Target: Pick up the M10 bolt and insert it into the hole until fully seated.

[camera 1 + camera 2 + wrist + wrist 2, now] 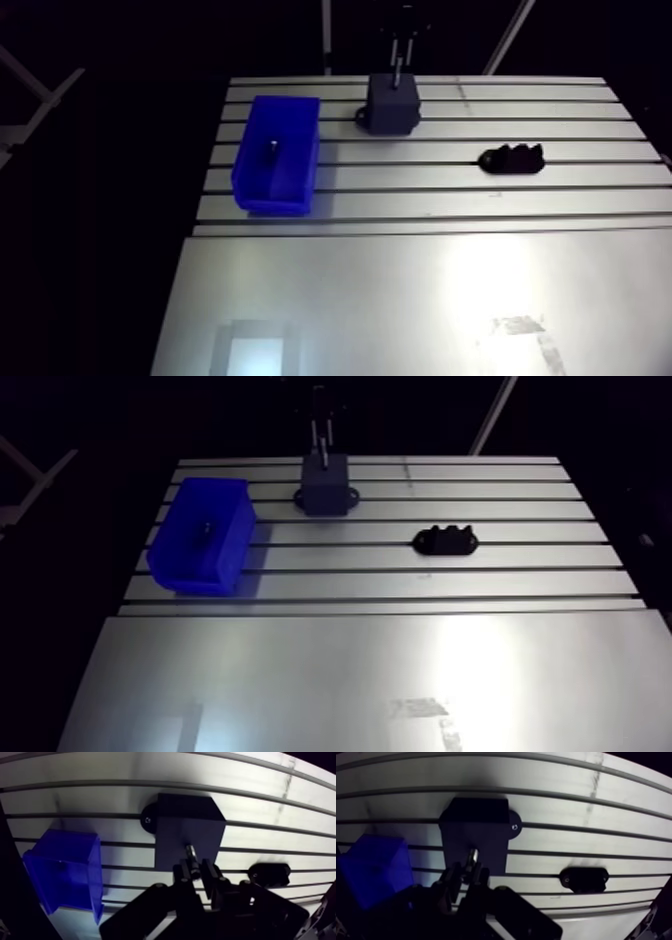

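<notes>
I am watching the gripper (197, 871) clamping a short, shiny grey metal bolt (191, 852) between its two dark fingers, which are sitting narrow around it. The bolt is pointing straight out ahead of the gripper. Its free end is hanging over the top face of a dark grey, squarish block (175, 827) standing on the slotted aluminium surface (100, 797). I cannot tell whether the bolt is touching the block. A blue plastic bin (65, 859) is sitting beside the block, and a small black fixture (270, 873) is lying on the other side.
</notes>
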Action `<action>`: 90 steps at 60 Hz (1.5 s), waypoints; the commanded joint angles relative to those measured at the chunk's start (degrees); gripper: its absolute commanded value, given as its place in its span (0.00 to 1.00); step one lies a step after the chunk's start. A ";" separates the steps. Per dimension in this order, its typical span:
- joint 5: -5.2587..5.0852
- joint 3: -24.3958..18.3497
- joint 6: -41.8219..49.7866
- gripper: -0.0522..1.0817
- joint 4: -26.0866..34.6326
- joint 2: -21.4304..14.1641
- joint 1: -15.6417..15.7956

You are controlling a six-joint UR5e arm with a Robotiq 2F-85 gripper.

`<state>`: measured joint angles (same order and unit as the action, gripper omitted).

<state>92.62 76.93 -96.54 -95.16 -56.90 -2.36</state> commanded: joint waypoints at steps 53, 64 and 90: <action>0.23 1.95 0.35 0.90 -2.02 0.00 -0.02; 0.41 2.21 0.43 0.05 -2.18 -0.16 -0.02; 0.32 2.05 0.35 0.05 -2.18 -0.79 -0.55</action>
<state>92.95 79.05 -96.13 -97.33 -57.42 -2.79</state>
